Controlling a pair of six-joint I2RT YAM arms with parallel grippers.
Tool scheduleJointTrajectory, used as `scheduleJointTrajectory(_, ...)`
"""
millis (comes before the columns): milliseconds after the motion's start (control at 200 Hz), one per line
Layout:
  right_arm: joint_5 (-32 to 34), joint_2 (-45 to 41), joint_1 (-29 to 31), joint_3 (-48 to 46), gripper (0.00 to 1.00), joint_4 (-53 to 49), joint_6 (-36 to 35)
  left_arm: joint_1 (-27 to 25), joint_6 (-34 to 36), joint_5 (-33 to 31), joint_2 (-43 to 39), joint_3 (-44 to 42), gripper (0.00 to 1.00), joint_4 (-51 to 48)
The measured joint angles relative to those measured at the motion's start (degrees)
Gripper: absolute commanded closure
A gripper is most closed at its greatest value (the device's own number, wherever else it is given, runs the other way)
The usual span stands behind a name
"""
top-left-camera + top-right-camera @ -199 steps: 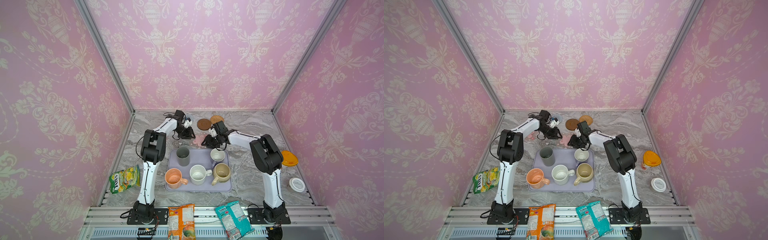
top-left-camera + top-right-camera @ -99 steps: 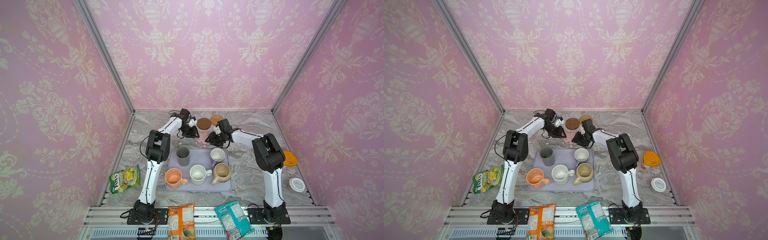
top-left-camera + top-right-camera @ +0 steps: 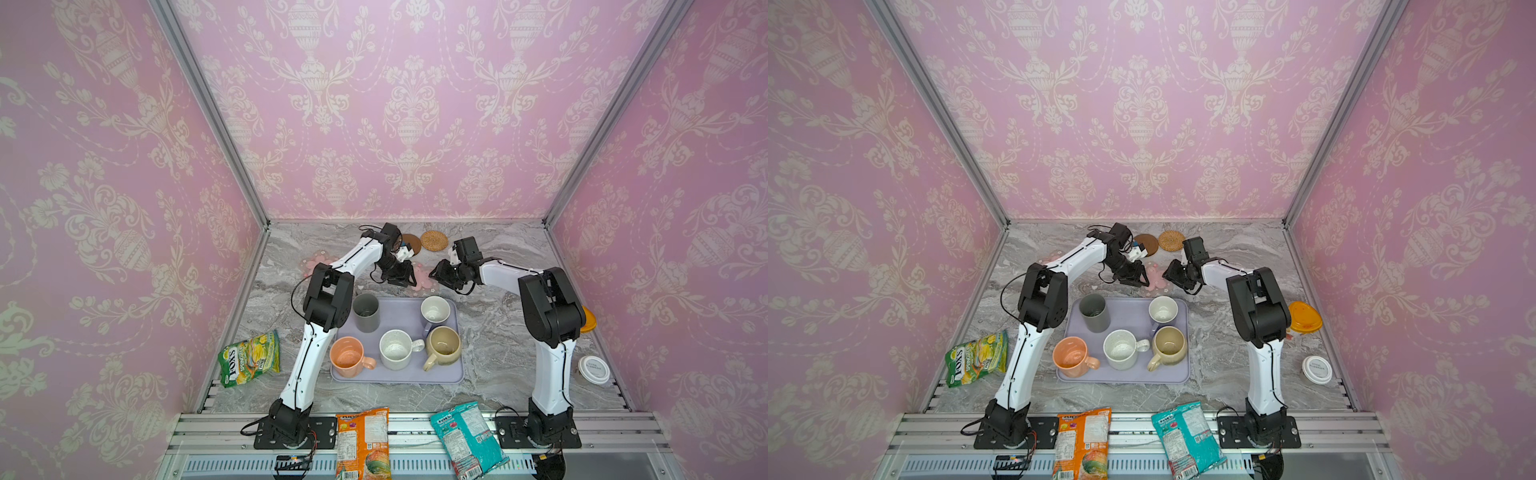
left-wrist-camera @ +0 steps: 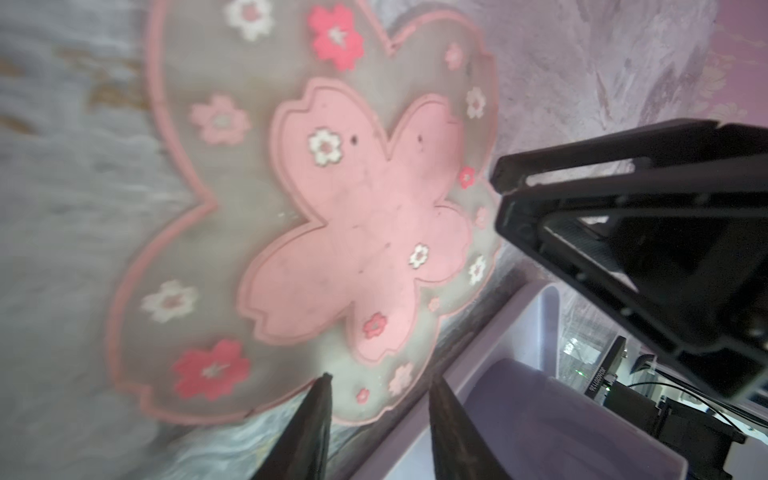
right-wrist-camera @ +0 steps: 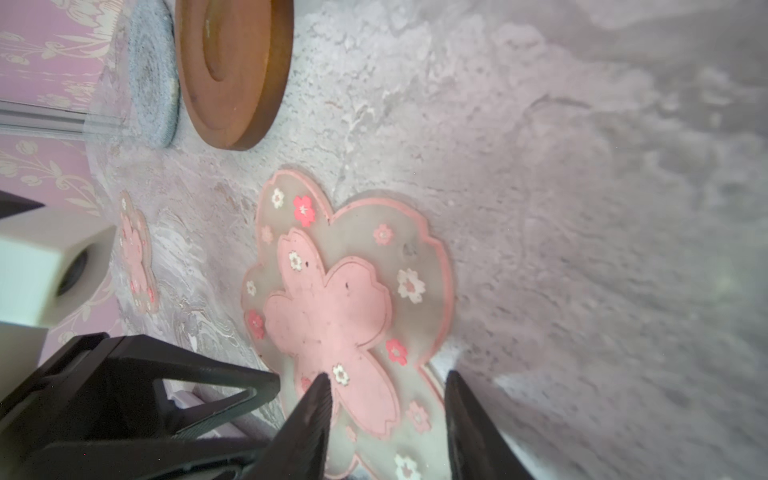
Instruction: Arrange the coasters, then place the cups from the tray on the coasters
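A clear-edged pink flower coaster (image 3: pixel 422 279) (image 4: pixel 353 232) (image 5: pixel 345 307) lies flat on the marble just behind the lavender tray (image 3: pixel 399 376). My left gripper (image 3: pixel 402 277) (image 4: pixel 380 399) is open at its left edge. Facing it, my right gripper (image 3: pixel 439 277) (image 5: pixel 386 380) is open over the coaster's right petals. A second flower coaster (image 3: pixel 318 264) lies further left. The brown wooden coaster (image 3: pixel 413 243), tan rattan coaster (image 3: pixel 434 240) and grey-blue woven coaster (image 5: pixel 151 75) sit at the back. On the tray stand the grey tumbler (image 3: pixel 365 311), lavender (image 3: pixel 435 311), white speckled (image 3: pixel 397 349), peach (image 3: pixel 349 357) and beige (image 3: pixel 444 347) cups.
A green snack bag (image 3: pixel 249 359) lies left of the tray. Orange (image 3: pixel 363 440) and teal (image 3: pixel 467 438) bags lie on the front rail. An orange lid (image 3: pixel 588 320) and a white-lidded container (image 3: pixel 594 369) sit at the right, behind the right arm.
Both grippers have shifted to the right along the back of the tray. The left one came in from the left toward the flower coaster. The jaws have not changed their opening.
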Motion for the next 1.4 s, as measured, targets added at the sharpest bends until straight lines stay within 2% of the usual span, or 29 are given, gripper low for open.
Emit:
scheduleJointTrajectory(195, -0.3, -1.1, -0.5, -1.7, 0.53, 0.4, -0.6, -2.5, -2.6, 1.2, 2.3, 4.1, 0.58, 0.1)
scheduleJointTrajectory(560, -0.7, -2.2, -3.5, -3.2, 0.52, 0.4, -1.9, -2.1, -5.5, -1.3, 3.1, 5.3, 0.57, 0.2)
scheduleJointTrajectory(721, -1.1, -2.2, -3.7, -3.2, 0.51, 0.4, -2.5, -0.8, -7.8, -3.4, 0.0, 2.1, 0.56, 1.2)
scheduleJointTrajectory(941, -1.9, -2.1, -3.7, -3.1, 0.5, 0.3, -3.1, 2.8, -11.8, -6.6, -6.6, -6.5, 0.54, 4.0)
scheduleJointTrajectory(1401, -3.3, -0.6, -1.6, 0.2, 0.48, -1.9, -3.6, 3.6, -15.0, -8.2, -7.0, -9.7, 0.52, 7.2)
